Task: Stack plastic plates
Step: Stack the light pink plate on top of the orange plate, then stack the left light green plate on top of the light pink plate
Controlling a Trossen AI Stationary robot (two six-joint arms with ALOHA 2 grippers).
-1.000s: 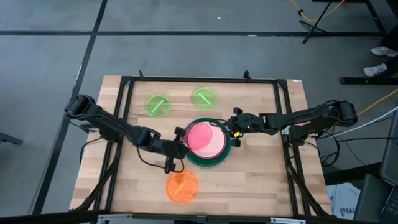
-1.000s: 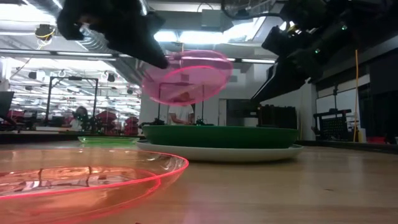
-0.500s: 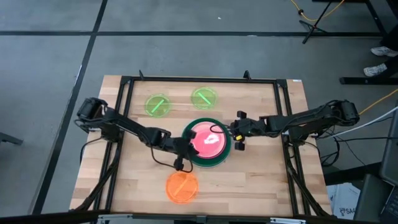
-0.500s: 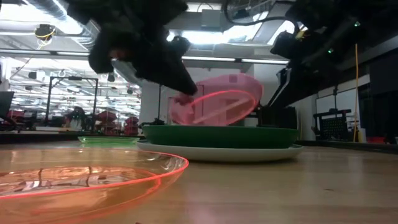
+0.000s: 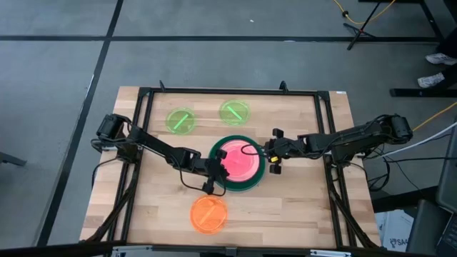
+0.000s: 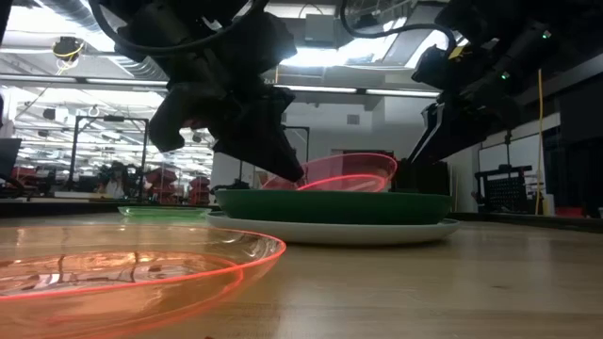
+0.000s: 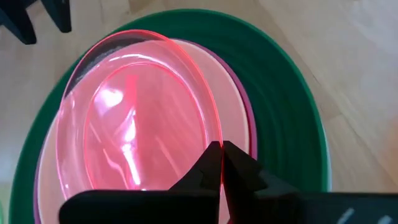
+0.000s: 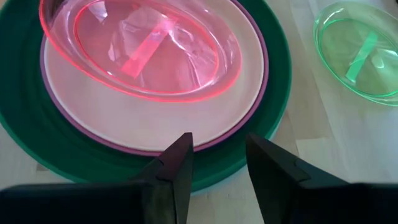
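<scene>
Plates, plastic, round, on a wooden counter (image 5: 300, 193). At the counter's middle stood a stack: the light blue plate (image 6: 330, 229) at the bottom, seen only from table height as a pale rim, the large dark green plate (image 5: 250, 184) on it, then the magenta plate (image 8: 264, 59), showing as a thin purple edge, and the peach plate (image 8: 137, 115) inside that.

Topmost item: the red-pink plate (image 5: 241, 160), small and translucent, resting over the peach one. From table height it sat tilted, its rim raised above the green plate toward the right arm's side.

Left tool (image 7: 221, 163): at the stack's edge on the side nearer the left arm, its two dark fingers clenched on the rim of the red-pink plate, the rim passing between them.

Right tool (image 8: 214, 158): just beside the stack on the opposite side, above the dark green plate's rim, fingers parted and grasping nothing.

Loose items: two small translucent green plates lay flat toward the far edge of the counter, well apart from the stack, the left green plate (image 5: 181, 120) and the right green plate (image 5: 234, 111) side by side with a gap between them. The orange plate (image 5: 208, 213) lay flat alone near the front edge, on the left arm's side of the stack and apart from it.
</scene>
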